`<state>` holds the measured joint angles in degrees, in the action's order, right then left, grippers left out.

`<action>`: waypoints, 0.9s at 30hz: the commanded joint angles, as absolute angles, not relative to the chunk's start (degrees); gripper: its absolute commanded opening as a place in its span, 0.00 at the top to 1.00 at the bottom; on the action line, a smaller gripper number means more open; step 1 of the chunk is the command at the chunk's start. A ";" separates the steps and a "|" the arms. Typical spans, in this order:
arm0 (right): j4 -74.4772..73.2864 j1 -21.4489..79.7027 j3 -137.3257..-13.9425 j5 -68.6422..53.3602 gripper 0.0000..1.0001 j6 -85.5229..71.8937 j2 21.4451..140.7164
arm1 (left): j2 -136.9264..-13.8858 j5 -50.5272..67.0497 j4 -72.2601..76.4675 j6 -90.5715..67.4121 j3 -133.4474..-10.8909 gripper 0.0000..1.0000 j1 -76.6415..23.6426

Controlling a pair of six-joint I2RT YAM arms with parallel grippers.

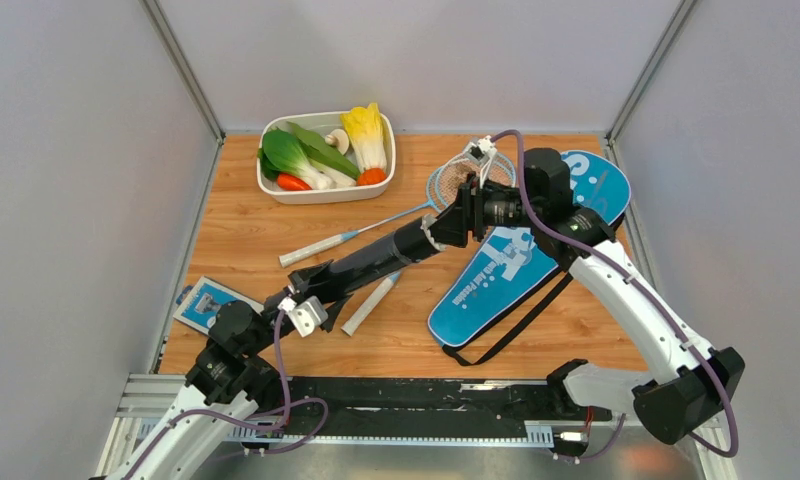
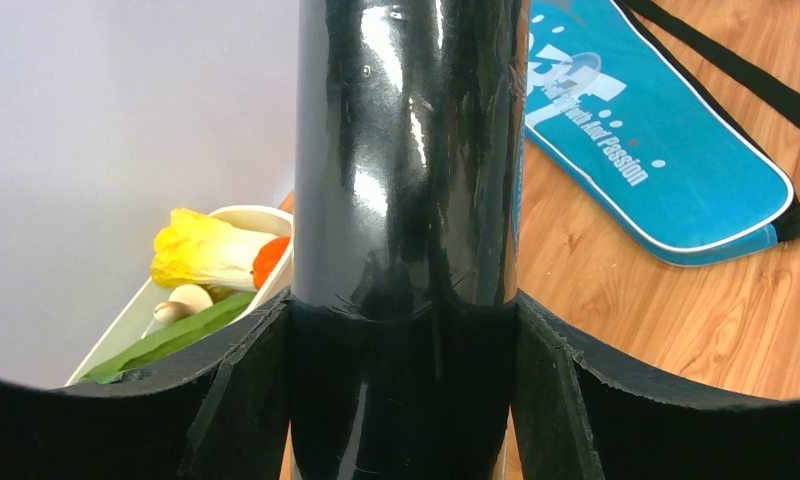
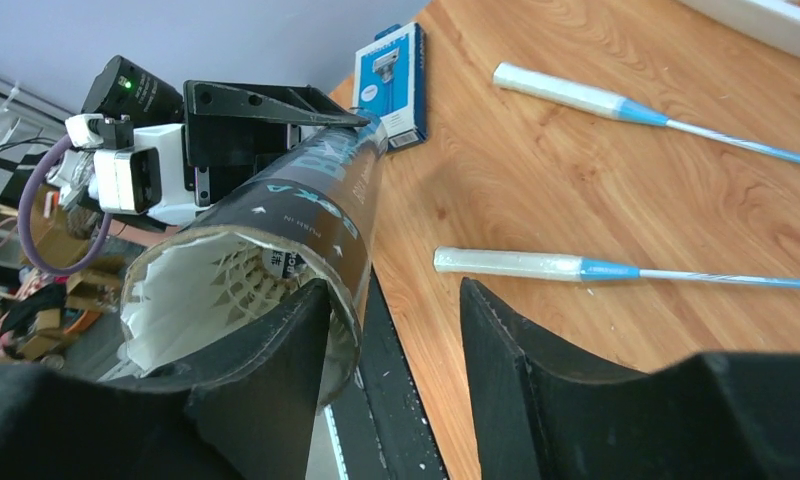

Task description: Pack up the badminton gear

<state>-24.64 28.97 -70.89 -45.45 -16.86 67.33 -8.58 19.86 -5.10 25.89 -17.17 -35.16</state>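
Observation:
My left gripper (image 1: 311,290) (image 2: 404,310) is shut on the lower end of the long black tube (image 1: 376,260) (image 2: 406,150), which slants up and to the right above the table. At the tube's open mouth my right gripper (image 1: 466,215) (image 3: 396,290) stands open, one finger over the rim. A white feather shuttlecock (image 3: 236,275) sits inside the tube (image 3: 306,190). Two light-blue rackets (image 1: 321,246) (image 1: 371,303) lie on the wood under the tube, white handles (image 3: 561,92) (image 3: 511,263) toward the left. To the right lies the blue cover (image 1: 516,265) (image 2: 656,150).
A white tray (image 1: 276,190) of toy vegetables stands at the back left. A small blue-and-white card (image 1: 206,303) (image 3: 391,85) lies near the left edge. The cover's black strap (image 1: 506,335) loops toward the front. A black rail (image 1: 416,405) runs along the near edge.

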 commanded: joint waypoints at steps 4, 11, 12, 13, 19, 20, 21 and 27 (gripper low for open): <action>-21.52 32.60 -71.47 -49.98 0.56 -16.62 72.53 | -9.53 22.33 2.68 26.23 -18.17 0.64 -35.24; -21.37 33.49 -70.72 -48.09 0.55 -16.24 73.58 | -10.14 22.23 2.61 26.55 -18.40 0.64 -35.20; -21.29 33.40 -70.60 -47.47 0.55 -16.38 73.10 | -10.17 22.06 2.41 26.65 -18.38 0.64 -35.23; -21.42 33.44 -70.58 -46.91 0.55 -16.57 72.70 | -10.23 21.88 2.30 26.69 -18.44 0.64 -35.28; -21.44 32.96 -71.83 -45.76 0.43 -17.91 71.22 | -10.35 21.06 1.57 26.90 -18.69 0.64 -35.27; -21.35 33.00 -71.84 -45.90 0.43 -18.11 71.15 | -10.37 21.06 1.57 26.74 -18.71 0.64 -35.26; -21.36 32.96 -71.76 -45.57 0.45 -18.48 71.16 | -10.28 21.12 1.62 26.73 -18.78 0.64 -35.22; -19.10 34.17 -68.88 -49.55 0.54 -19.25 74.16 | -10.40 21.69 2.88 26.54 -18.80 0.64 -35.27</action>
